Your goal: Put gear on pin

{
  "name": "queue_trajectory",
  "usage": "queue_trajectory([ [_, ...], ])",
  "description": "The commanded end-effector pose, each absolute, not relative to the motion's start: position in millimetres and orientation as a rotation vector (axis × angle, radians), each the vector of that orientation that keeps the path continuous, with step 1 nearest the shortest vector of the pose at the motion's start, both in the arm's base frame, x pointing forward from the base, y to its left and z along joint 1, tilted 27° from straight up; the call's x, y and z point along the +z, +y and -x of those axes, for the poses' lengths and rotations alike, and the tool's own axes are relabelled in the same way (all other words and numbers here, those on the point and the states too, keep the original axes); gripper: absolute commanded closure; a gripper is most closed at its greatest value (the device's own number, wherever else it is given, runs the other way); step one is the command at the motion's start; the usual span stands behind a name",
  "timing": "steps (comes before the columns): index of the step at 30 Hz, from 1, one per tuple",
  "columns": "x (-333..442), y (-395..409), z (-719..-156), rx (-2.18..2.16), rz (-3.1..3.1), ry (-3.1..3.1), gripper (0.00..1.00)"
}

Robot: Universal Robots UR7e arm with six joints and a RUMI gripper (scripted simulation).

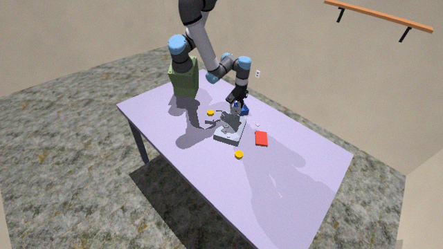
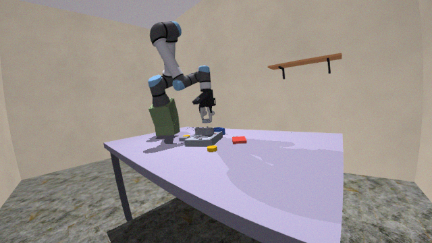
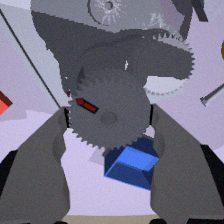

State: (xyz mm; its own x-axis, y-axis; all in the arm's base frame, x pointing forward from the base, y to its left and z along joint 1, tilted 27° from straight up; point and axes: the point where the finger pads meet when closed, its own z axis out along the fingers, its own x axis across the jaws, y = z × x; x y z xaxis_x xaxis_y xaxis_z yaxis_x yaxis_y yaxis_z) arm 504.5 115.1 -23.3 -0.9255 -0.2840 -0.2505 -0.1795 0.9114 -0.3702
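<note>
The claw [image 3: 109,117] is closed on the gear [image 3: 107,110] and holds it by the toothed rim, one finger [image 3: 42,160] on each side, so the jaws stand partly apart around it. The gear lies flat between the fingers with the red arrow [image 3: 87,105] on the face turned to the wrist camera; the arrow is near the left edge of the gear and points to the left and a little up.

In the side view the claw [image 2: 206,118] hangs in the air above the grey base [image 2: 202,139] on the table [image 2: 270,175], not touching it. A blue block [image 3: 131,164] is seen below the gear in the wrist view, and a larger toothed wheel [image 3: 167,60] of the base is behind it. I cannot make out the pin or the mark on the collar.

On the table there are also a red block [image 1: 261,137] beside the base and two yellow discs [image 1: 239,154], one on each side of the base.
</note>
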Motion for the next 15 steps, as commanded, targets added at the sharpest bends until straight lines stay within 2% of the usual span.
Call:
queue_trajectory([
  [1, -22.7, 115.4, -504.9, -0.492, 0.322, 2.772, 1.00],
  [15, -22.7, 115.4, -504.9, -0.486, 0.284, 2.773, 1.00],
])
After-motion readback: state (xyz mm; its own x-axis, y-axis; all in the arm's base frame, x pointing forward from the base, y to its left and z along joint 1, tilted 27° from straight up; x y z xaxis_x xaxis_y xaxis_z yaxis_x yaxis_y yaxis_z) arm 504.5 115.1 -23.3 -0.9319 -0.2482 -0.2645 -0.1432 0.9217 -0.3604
